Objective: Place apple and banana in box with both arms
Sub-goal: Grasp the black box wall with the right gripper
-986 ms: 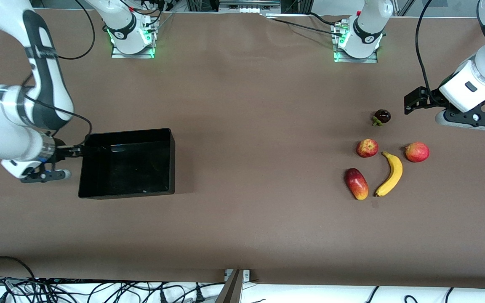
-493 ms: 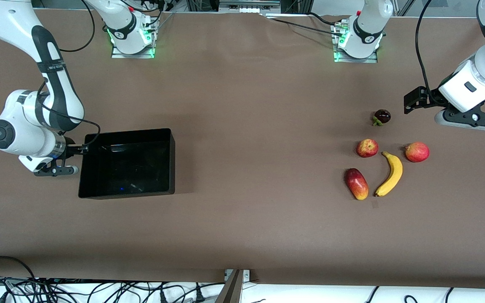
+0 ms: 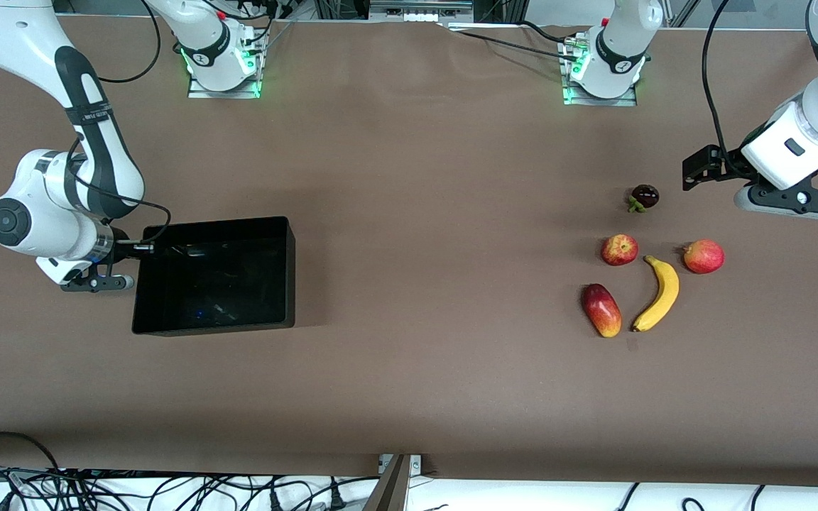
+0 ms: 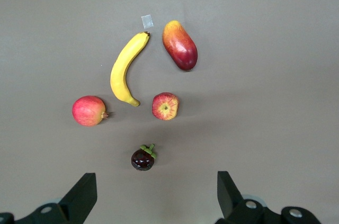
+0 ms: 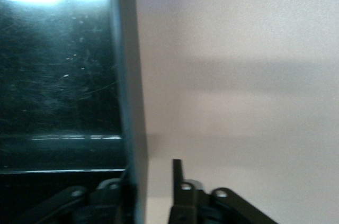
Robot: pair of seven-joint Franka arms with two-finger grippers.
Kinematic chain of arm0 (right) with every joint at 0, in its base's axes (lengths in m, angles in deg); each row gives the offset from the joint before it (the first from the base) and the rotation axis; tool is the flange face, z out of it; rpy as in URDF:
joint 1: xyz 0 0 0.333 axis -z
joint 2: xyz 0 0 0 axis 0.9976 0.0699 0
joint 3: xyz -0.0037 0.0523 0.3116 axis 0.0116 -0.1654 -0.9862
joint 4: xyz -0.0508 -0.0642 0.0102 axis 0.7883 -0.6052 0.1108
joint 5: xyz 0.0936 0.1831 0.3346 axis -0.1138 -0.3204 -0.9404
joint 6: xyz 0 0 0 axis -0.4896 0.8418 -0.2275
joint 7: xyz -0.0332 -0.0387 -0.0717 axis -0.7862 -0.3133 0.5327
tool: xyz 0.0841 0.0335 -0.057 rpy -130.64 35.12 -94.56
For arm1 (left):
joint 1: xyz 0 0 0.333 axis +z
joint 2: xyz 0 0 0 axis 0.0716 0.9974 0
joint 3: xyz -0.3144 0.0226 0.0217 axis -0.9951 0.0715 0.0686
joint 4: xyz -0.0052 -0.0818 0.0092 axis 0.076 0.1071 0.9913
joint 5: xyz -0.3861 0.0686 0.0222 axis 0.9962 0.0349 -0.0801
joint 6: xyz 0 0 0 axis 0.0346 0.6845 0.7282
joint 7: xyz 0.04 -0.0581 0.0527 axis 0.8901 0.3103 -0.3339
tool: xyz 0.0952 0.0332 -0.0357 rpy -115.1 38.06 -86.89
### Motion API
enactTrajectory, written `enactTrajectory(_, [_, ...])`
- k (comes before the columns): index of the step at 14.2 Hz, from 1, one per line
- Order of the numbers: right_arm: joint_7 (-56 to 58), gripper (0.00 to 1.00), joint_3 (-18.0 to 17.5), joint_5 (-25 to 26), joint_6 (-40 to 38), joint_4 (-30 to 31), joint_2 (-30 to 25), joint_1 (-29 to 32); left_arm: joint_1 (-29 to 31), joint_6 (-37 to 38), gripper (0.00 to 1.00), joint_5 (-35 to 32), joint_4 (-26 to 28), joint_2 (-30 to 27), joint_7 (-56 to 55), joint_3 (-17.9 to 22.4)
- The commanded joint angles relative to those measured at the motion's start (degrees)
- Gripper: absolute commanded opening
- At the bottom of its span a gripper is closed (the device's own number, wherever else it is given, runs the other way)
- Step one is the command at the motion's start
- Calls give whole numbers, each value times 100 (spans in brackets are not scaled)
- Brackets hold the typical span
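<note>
Front view: over the last second the right arm's wrist has been swung in toward the box [image 3: 217, 221], which lies at mid-height of the frame toward the right arm's end of the counter [image 3: 416, 213]. The right pincer [image 3: 140, 247] has been brought level with the box's end wall. The box itself has not been shifted.

In the right wrist view the right pincer [image 5: 153, 173] is seen partly open and closing. One finger is set inside the black wall [image 5: 127, 75] and the other outside it, with a gap still visible on the outer side, so the wall is straddled but not yet gripped.

The left pincer [image 3: 693, 174] has hardly been moved. It is held wide open [image 4: 153, 197] over the counter at the left arm's end, above the group of fruit. The apple [image 3: 619, 250] and the banana [image 3: 659, 294] lie untouched on the counter, just beside each other and well apart from the box. Both are also shown in the left wrist view, the apple [image 4: 165, 106] just beside the banana [image 4: 126, 73].

The step in hand is judged to be taking hold of the box. No fruit has been placed yet.
</note>
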Motion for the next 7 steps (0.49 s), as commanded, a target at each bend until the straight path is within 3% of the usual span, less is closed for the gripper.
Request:
enactTrajectory(1, [161,0,-44,-116,44,1,-124,54,58,110,100,-23,-131,58,125,-51])
enactTrajectory(5, [214,0,-131,-107,-201,-446,-168,37,58,110,100,-23,-131,58,116,-51])
enactTrajectory(7, [188,0,-403,-116,-666,-954,-168,28,58,110,100,-23,-131,58,116,-51])
